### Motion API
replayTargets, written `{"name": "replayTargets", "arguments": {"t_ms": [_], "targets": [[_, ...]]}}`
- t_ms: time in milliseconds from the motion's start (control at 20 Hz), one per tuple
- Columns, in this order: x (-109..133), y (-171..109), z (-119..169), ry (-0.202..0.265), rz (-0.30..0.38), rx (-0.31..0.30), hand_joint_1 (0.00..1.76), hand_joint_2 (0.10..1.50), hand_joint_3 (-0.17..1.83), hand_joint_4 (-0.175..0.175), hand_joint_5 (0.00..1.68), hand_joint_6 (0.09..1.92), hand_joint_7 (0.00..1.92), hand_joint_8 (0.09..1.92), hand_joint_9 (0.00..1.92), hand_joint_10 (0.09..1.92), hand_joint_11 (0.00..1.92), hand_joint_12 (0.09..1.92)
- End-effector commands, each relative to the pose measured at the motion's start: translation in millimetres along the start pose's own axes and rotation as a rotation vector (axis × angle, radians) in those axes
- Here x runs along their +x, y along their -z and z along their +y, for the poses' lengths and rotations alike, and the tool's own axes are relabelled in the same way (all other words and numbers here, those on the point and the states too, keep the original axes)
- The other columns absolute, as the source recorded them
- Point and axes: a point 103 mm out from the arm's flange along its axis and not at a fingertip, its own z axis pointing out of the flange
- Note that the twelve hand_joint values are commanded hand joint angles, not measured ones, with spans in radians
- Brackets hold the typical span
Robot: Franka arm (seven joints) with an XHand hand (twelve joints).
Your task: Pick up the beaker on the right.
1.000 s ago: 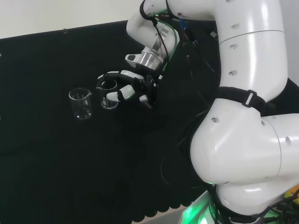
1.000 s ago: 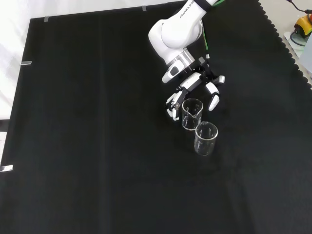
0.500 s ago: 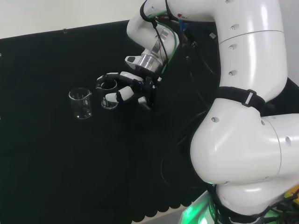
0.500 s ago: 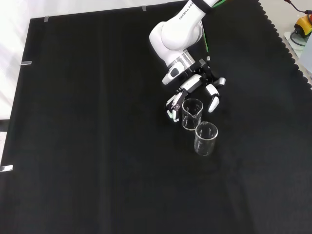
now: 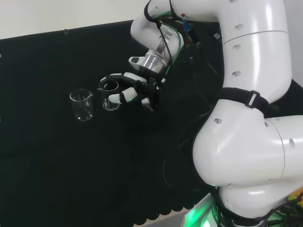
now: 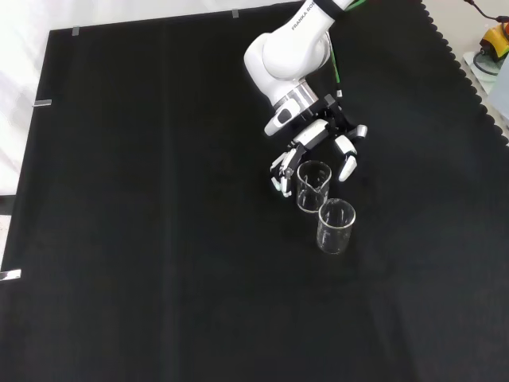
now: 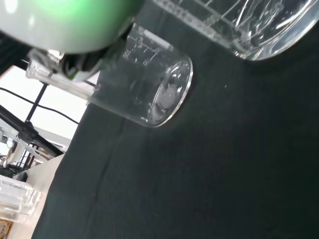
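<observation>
On the black-clothed worktop (image 6: 159,239), front view: nearest, a clear beaker (image 6: 336,226), upright, free. Just behind it, nearly touching, the second beaker (image 6: 312,186), upright on the cloth. Around that one, the hand (image 6: 318,143), fingers (image 6: 277,171) curled at both sides, cupping it.

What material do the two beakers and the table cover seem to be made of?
Both beakers, the one at the robot hand and the other one, look like clear glass or plastic: transparent, glossy rims, printed scale marks. The cover looks like matte black cloth with a scalloped edge.
</observation>
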Motion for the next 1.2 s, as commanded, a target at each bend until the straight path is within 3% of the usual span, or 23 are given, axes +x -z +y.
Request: {"name": "replayTargets", "arguments": {"t_ms": [50,500,1200], "targets": [[4,-11,9,-0.002,-0.003,0.009,0.91,0.3,1.06,-0.056,0.36,0.43,0.41,0.72,0.44,0.64,0.0,1.24],[-5,1,-1,0.007,0.015,0.001,0.91,0.3,1.07,-0.055,0.37,0.44,0.42,0.72,0.45,0.63,0.0,1.24],[7,-11,19,0.0,-0.026,0.005,0.94,0.31,1.07,-0.048,0.36,0.56,0.47,0.7,0.5,0.61,0.0,1.27]]}}
